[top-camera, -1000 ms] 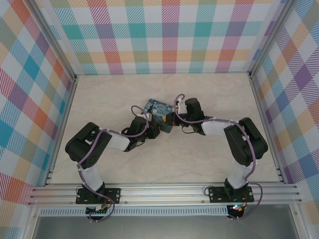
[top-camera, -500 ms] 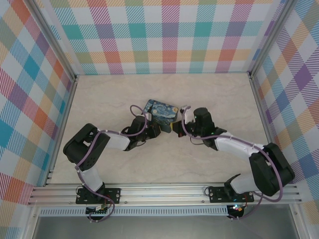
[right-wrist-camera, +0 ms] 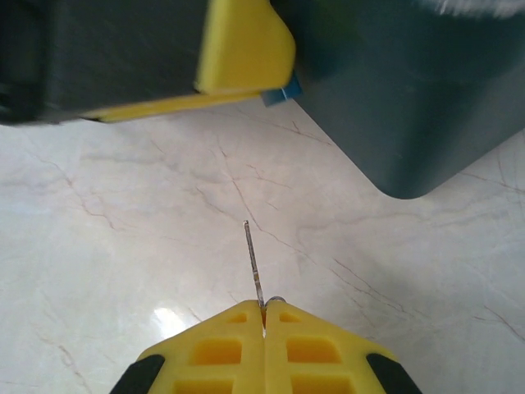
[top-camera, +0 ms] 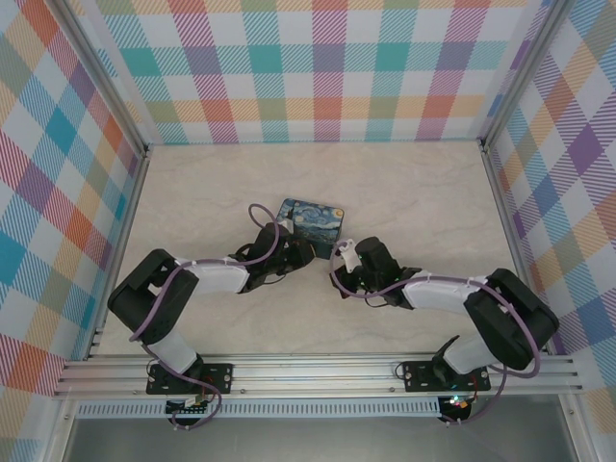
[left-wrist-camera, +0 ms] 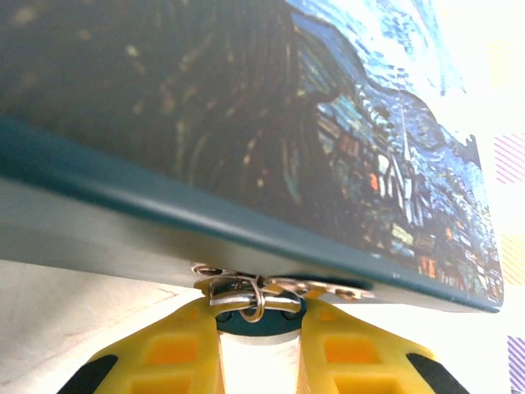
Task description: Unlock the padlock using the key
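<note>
Item, left gripper [top-camera: 295, 252]: my yellow fingers [left-wrist-camera: 176, 353] are closed on the sides of the small blue padlock [left-wrist-camera: 249, 322]. Its metal shackle sits against the clasp on the near side of the Starry Night tin [left-wrist-camera: 246, 123], about mid-table. Item, right gripper [right-wrist-camera: 264, 316]: my fingers are pressed fully together on the key [right-wrist-camera: 253, 258], a thin grey sliver standing out from the tips toward the far side. Its tip hangs over the bare marble table [right-wrist-camera: 123, 246], near the padlock but apart from it, to the right and nearer.
</note>
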You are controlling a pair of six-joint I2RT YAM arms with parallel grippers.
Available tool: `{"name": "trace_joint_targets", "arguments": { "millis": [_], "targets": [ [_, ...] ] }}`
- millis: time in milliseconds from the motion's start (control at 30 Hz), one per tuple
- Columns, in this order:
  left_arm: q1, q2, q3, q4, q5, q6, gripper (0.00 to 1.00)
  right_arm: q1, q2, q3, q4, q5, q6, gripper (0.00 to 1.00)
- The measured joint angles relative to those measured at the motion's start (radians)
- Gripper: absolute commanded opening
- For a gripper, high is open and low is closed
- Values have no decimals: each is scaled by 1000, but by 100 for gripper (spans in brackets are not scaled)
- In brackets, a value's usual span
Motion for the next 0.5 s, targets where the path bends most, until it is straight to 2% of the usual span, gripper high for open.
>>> {"name": "trace_joint_targets", "arguments": {
  "millis": [500],
  "targets": [
    [-33, -54, 0, -21, -11, -77, 20, 17, 65, 18, 73, 62, -37, 4]
  ]
}}
